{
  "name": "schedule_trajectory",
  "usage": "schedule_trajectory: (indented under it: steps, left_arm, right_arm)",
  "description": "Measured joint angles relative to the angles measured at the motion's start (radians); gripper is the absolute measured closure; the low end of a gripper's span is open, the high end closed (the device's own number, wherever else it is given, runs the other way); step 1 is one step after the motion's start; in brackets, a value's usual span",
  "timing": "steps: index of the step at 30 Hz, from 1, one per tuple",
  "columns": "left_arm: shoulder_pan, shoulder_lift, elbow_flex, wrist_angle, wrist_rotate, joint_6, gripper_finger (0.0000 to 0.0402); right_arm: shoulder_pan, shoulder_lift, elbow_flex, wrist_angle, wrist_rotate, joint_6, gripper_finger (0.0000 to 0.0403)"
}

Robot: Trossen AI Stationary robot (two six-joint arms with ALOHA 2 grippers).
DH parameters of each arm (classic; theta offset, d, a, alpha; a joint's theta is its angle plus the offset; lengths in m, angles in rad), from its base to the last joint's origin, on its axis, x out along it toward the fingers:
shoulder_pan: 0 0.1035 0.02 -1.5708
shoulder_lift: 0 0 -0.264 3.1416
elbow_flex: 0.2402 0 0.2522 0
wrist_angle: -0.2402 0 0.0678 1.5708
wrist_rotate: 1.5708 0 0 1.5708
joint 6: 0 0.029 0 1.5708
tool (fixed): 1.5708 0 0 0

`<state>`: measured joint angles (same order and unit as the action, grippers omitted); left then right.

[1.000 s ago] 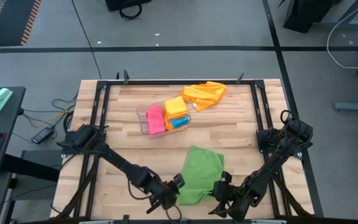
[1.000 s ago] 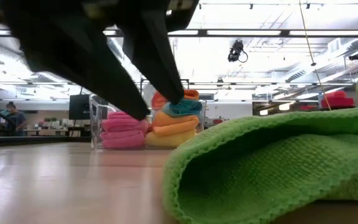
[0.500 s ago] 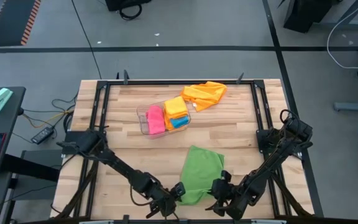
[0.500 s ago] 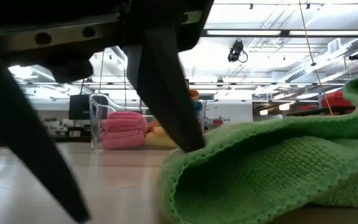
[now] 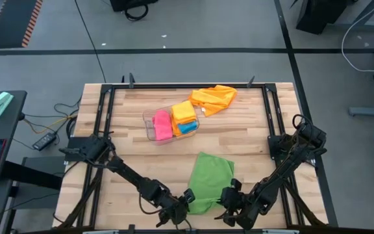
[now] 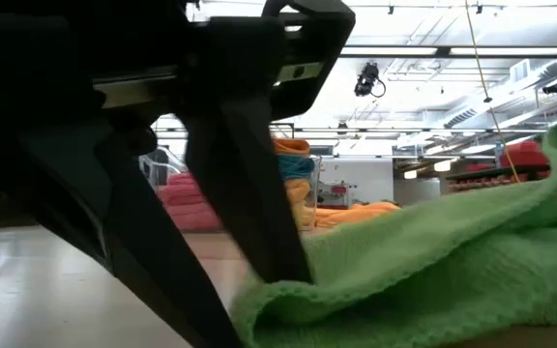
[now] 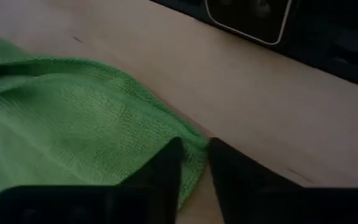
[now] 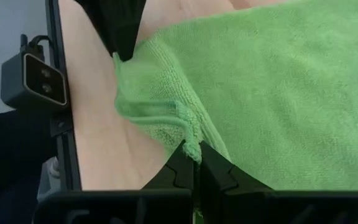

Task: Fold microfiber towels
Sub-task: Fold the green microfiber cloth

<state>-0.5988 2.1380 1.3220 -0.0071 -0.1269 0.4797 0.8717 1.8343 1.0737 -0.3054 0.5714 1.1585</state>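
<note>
A: Where is the green towel (image 5: pixel 210 180)?

B: In the view from above it lies low in the frame, a bit right of the middle, on the wooden table (image 5: pixel 252 140). Both arms reach down to its lower edge.

A: What is the left gripper (image 5: pixel 182 207) doing?

B: It sits at the towel's lower left corner. In the left wrist view its two dark fingers (image 7: pixel 166 165) are close together, with the corner of the green towel (image 7: pixel 73 124) between their tips but not yet pinched.

A: And the right gripper (image 5: pixel 229 198)?

B: It is at the lower right corner. In the right wrist view its fingers (image 8: pixel 179 168) are squeezed tight on a small fold of the towel's (image 8: pixel 278 93) edge.

A: Where are the other towels?

B: Higher up in the top view, near the middle, stands a clear bin (image 5: pixel 149 123). A pink towel (image 5: pixel 163 124), a yellow-orange towel (image 5: pixel 184 112) and a blue towel (image 5: pixel 187 128) are folded inside it. Just beside the bin, to the upper right, a loose orange towel (image 5: pixel 214 97) lies bunched up.

A: What does the low view show?

B: A big dark arm fills the left side of the frame. The green towel (image 6: pixel 433 271) spreads over the right side. The bin's stack (image 6: pixel 293 179) peeks out behind, near the middle.
</note>
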Motion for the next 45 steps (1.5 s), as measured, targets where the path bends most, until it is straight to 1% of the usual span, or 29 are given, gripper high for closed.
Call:
schedule_trajectory:
  steps: [4,6,8,10,13,16,22,27,30,33,36,42,45]
  left_arm:
    - [0.004,0.002,0.000,-0.001,0.001,-0.057,0.0378]
    - [0.009,0.000,0.000,-0.002,0.002,-0.081,0.0390]
    - [0.013,-0.018,-0.004,-0.025,-0.007,-0.099,0.0387]
    - [0.020,-0.045,-0.005,-0.041,0.015,-0.103,0.0384]
    - [0.030,-0.093,-0.003,-0.067,0.103,-0.134,0.0389]
    - [0.031,-0.110,-0.003,-0.087,0.195,-0.172,0.0395]
    - [0.030,-0.110,-0.003,-0.062,0.322,-0.246,0.0383]
    - [0.032,-0.111,0.014,-0.046,0.411,-0.319,0.0394]
    - [0.046,-0.113,0.015,-0.049,0.415,-0.338,0.0393]
    - [0.081,-0.113,0.015,-0.050,0.414,-0.361,0.0380]
    - [0.116,-0.113,0.015,-0.060,0.412,-0.366,0.0375]
    - [0.172,-0.113,0.015,-0.076,0.412,-0.357,0.0390]
    - [0.195,-0.113,0.015,-0.103,0.412,-0.334,0.0391]
  right_arm:
    - [0.000,0.000,0.000,0.002,-0.023,0.001,0.0395]
    - [0.001,0.000,0.000,0.002,-0.036,0.002,0.0395]
    - [0.005,0.000,0.000,0.007,-0.055,0.001,0.0395]
    - [0.009,0.000,0.000,0.032,-0.075,0.001,0.0395]
    - [0.009,0.000,0.000,0.090,-0.130,0.000,0.0395]
    - [0.009,0.000,0.000,0.142,-0.171,-0.015,0.0395]
    - [0.010,0.000,0.000,0.205,-0.205,-0.044,0.0395]
    - [0.017,0.000,0.000,0.263,-0.211,-0.057,0.0395]
    - [0.019,0.000,0.000,0.239,-0.210,-0.056,0.0395]
    - [0.020,0.000,0.000,0.181,-0.211,-0.027,0.0395]
    - [0.020,0.000,0.000,0.125,-0.211,0.006,0.0395]
    - [0.014,0.000,0.000,0.017,-0.210,0.048,0.0395]
    - [0.006,-0.002,0.000,-0.028,-0.210,0.049,0.0395]
